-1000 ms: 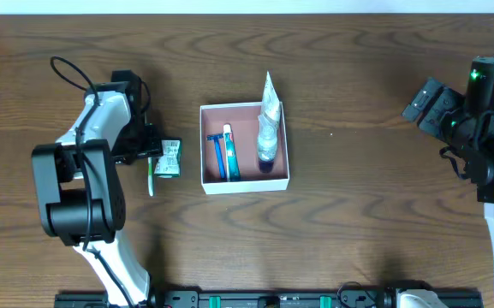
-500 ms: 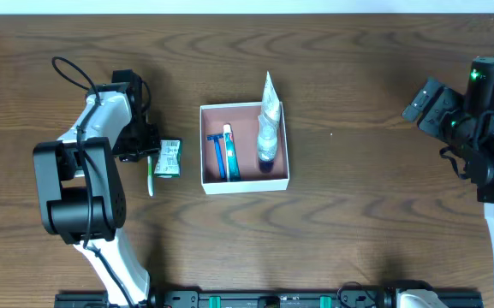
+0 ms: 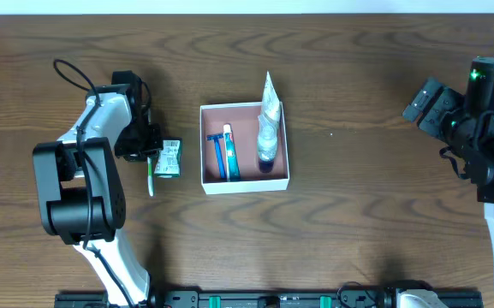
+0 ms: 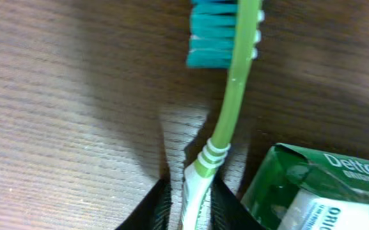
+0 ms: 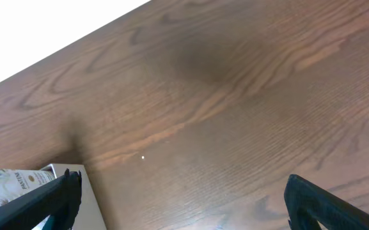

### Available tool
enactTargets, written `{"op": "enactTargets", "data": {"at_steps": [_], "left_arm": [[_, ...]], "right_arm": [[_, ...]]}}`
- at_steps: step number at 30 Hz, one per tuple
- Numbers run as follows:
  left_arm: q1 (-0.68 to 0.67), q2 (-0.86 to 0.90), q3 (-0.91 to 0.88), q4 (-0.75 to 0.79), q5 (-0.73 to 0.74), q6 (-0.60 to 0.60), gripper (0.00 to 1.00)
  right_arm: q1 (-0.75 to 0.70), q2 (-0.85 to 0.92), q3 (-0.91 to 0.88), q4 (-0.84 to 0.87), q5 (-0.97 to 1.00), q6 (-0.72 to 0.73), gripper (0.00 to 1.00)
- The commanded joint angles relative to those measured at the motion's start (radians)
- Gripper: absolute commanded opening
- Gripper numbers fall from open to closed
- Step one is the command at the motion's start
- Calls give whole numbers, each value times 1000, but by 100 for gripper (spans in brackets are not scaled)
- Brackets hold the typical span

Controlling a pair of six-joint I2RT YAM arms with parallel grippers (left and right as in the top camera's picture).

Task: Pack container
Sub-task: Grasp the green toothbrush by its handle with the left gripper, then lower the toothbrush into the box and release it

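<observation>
The container is a shallow white-walled box with a pink floor at the table's middle. It holds a blue razor, a small tube and a wrapped bottle. A green toothbrush lies on the table to its left, next to a green soap box. My left gripper is low over the toothbrush. In the left wrist view its fingers closely straddle the toothbrush handle, with a thin gap on one side. My right gripper is open and empty at the far right.
The soap box lies just right of the toothbrush handle in the left wrist view. The right wrist view shows wide-open fingers above bare wood, with the container's corner at the lower left.
My left gripper has shifted very slightly at the toothbrush. The toothbrush, the soap box, the container and the right arm have not moved.
</observation>
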Motion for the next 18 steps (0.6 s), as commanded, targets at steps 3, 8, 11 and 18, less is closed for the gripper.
{"op": "enactTargets", "data": {"at_steps": [3,8,11,18], "left_arm": [[5,11,-27,4,10,15,15],[5,-16,-8,-30,10,14,11],[5,-64,38,-84,10,14,11],[-16,-288,123,-163,19,10,9]], "right_arm": [[-7,-1,8,-1,4,10,99],[-7,-1,8,-1,3,11,99],[-7,-1,8,-1,4,10,99],[-7,-1,8,0,4,10,99]]}}
